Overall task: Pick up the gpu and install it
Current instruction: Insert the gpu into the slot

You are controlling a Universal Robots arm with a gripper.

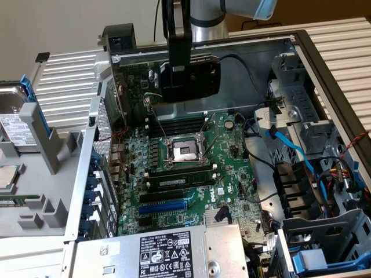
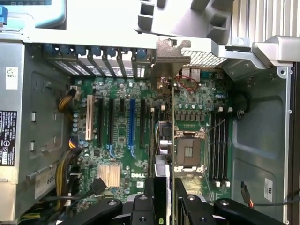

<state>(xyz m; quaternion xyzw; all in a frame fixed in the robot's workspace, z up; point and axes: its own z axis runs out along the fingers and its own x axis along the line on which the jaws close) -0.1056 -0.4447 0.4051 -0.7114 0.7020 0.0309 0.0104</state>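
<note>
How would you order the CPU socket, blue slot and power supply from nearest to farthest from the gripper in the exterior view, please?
1. CPU socket, mid-board, below the gripper.
2. Blue slot, lower on the board.
3. Power supply, bottom edge.

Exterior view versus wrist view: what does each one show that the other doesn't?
Exterior view adds: the robot arm over the case, a hard drive at the exterior view's left, blue cables at its right. Wrist view adds: a white slot on the motherboard. Both: the end effector holding the gpu above that motherboard, the CPU socket, the blue slot.
</note>
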